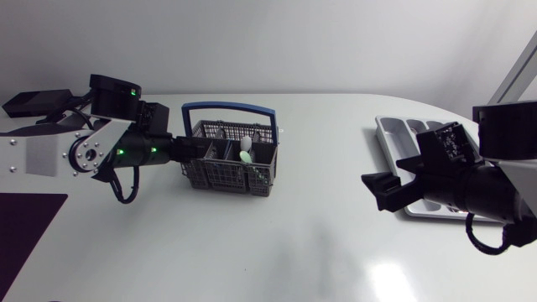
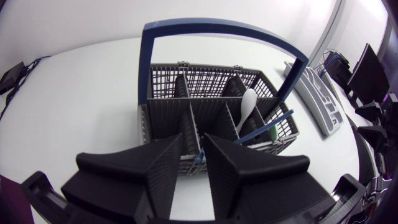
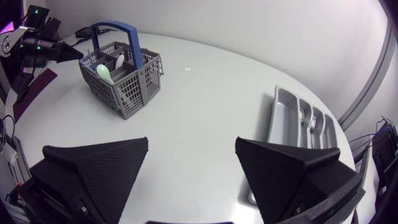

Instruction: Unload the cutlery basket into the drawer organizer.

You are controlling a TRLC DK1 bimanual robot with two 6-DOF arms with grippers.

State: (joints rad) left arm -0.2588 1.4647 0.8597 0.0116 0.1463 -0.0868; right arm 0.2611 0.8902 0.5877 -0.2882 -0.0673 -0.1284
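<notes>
The grey cutlery basket (image 1: 220,174) with a blue bail handle (image 2: 217,28) stands left of the table's middle. In it are a white spoon (image 2: 247,102), a green item (image 2: 271,131) and a blue-handled utensil (image 2: 264,126) leaning across the near compartments. My left gripper (image 2: 194,148) is at the basket's near wall, fingers close together but open, the blue handle's end between them; in the head view, my left gripper (image 1: 195,149) sits at the basket's left side. The grey drawer organizer (image 1: 391,132) lies at the far right. Beside it hangs my right gripper (image 3: 193,155), wide open and empty.
Several forks (image 3: 314,124) lie in the organizer's (image 3: 281,112) compartments. A dark purple mat (image 1: 25,226) covers the table's front left corner. A black box with cables (image 1: 33,102) sits at the back left. Bare white tabletop stretches between basket and organizer.
</notes>
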